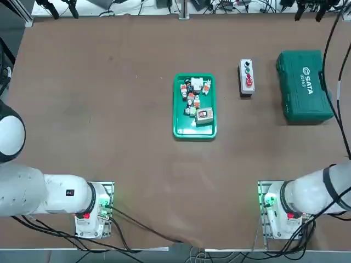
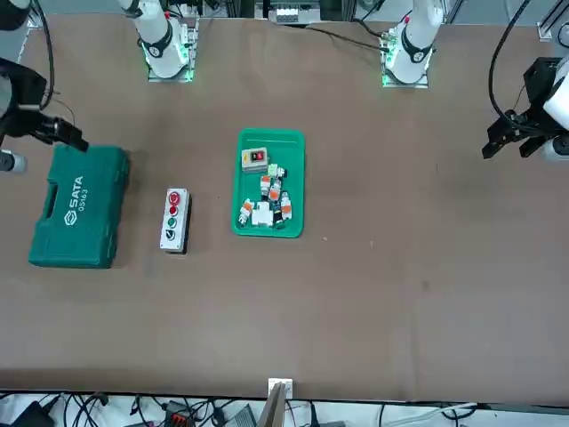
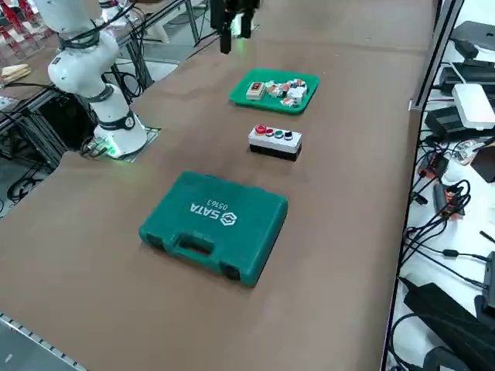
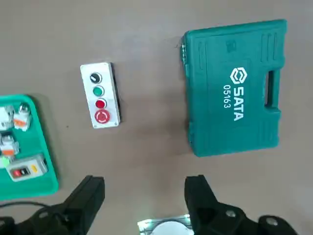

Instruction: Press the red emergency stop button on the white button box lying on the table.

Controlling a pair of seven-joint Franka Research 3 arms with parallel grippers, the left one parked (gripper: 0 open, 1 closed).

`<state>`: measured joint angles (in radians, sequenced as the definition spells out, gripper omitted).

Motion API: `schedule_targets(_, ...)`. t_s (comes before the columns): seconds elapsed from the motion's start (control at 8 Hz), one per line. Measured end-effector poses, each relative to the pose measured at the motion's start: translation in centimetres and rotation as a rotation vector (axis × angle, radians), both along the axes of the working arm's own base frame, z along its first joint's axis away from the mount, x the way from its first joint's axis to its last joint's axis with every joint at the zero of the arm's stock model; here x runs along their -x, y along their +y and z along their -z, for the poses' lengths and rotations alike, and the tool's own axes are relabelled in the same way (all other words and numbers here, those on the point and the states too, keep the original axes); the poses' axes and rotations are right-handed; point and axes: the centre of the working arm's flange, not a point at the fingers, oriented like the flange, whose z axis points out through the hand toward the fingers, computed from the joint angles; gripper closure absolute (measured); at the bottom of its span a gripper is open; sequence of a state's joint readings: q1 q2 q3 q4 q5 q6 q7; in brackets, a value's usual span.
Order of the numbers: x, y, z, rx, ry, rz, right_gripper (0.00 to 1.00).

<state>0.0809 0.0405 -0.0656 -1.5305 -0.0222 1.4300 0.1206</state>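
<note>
While spread wide, the right hand (image 4: 144, 193) holds nothing.

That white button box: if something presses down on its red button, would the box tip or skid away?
Probably not tip: the white button box lies flat and low on the table. A straight-down press on the red button, near one end, should pin it. A slanted push might slide it, as it looks small and light.

On the table (image 1: 109, 137): one button box (image 1: 247, 78), one green tray (image 1: 194, 130) of small parts, one green case (image 1: 304, 86).
</note>
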Motion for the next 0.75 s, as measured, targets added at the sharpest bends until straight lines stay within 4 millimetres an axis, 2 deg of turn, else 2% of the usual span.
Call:
schedule_targets(0.25,2.7,-0.6,-0.8,-0.014,-0.058,-0.053,0.00)
schedule_targets(0.38,3.3,-0.5,-0.9,-0.015,-0.073,-0.056,0.00)
schedule_targets(0.75,3.5,-1.4,-0.7,-0.014,-0.079,-0.041,0.00)
